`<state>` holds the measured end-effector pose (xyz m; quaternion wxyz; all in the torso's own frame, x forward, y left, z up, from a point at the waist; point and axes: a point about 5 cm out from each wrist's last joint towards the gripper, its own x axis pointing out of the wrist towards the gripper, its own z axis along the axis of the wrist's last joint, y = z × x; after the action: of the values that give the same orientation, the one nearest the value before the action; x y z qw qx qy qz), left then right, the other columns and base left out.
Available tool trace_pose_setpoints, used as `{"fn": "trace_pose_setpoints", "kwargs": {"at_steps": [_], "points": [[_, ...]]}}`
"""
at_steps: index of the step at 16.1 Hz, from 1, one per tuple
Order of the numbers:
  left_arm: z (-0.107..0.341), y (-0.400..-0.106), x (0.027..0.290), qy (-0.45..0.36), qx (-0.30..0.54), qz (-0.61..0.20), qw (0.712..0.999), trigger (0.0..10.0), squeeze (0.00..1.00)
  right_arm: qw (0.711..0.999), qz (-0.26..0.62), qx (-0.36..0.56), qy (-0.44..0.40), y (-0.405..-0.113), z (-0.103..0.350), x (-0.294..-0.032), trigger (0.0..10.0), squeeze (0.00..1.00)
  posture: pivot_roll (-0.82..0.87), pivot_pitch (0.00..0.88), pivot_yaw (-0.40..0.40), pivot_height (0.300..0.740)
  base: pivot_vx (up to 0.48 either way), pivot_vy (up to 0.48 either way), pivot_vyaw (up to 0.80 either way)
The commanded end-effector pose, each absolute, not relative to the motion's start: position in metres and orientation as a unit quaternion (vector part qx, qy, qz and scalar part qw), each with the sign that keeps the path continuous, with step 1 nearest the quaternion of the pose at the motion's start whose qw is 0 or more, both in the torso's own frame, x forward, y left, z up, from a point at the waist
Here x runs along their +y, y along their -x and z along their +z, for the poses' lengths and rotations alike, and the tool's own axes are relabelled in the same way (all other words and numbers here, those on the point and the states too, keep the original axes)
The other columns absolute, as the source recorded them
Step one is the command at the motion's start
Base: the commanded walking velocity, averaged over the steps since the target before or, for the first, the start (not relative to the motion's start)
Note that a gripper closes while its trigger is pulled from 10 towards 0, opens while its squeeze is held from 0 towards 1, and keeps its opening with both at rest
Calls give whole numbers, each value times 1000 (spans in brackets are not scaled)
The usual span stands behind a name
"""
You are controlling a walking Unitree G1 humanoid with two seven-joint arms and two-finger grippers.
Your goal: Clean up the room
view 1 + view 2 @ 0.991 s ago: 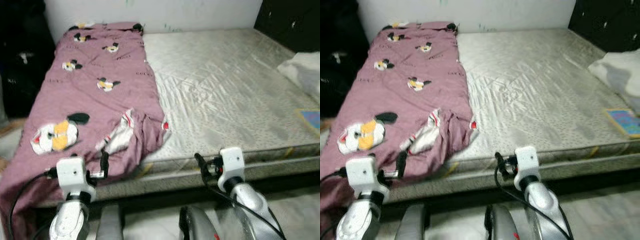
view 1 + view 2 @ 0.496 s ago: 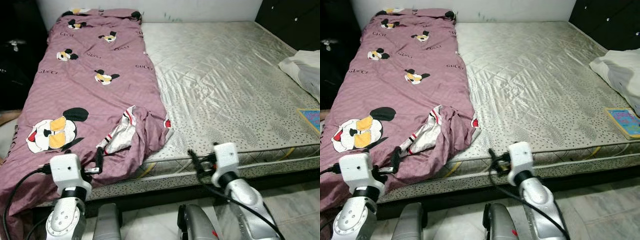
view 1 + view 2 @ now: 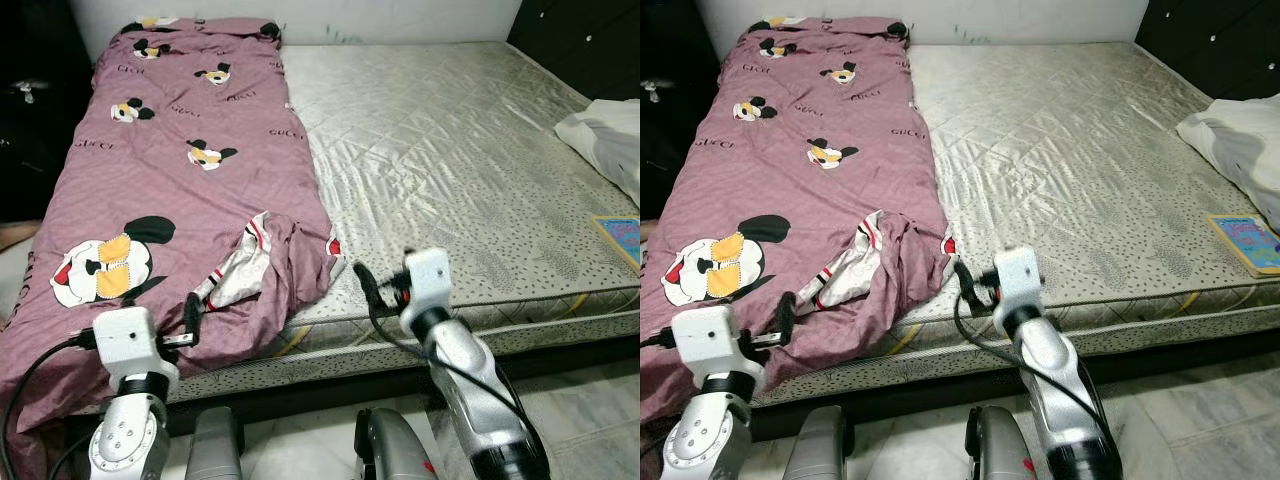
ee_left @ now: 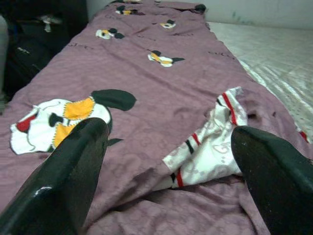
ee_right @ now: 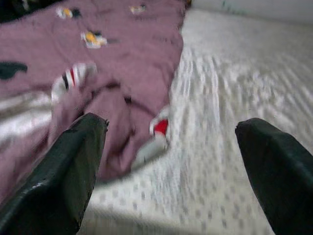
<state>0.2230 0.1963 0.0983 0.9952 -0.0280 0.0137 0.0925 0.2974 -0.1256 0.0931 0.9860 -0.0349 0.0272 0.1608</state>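
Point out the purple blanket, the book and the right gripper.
purple blanket (image 3: 190, 120), left eye view, flat middle of the cloth.
book (image 3: 1248, 240), right eye view, its blue cover.
right gripper (image 3: 364, 281), left eye view, between the fingertips.

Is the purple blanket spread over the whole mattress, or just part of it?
Just part. The purple blanket lies along the left side of the mattress, whose quilted top is bare on the right; its near corner is bunched up and turned over, showing a pale underside.
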Motion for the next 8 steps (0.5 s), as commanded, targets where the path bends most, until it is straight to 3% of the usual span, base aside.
{"fn": "trace_pose_setpoints", "kwargs": {"at_steps": [1,8], "points": [[97,-224,198,22,16,100,995,10000,0,986,159,34,40,-295,90,-129,10000,0,40,103,-43,601,0,0,0],[95,-253,218,40,19,144,989,10000,0,989,132,51,36,-278,81,-145,10000,0,14,124,-34,601,0,0,-58]]}}
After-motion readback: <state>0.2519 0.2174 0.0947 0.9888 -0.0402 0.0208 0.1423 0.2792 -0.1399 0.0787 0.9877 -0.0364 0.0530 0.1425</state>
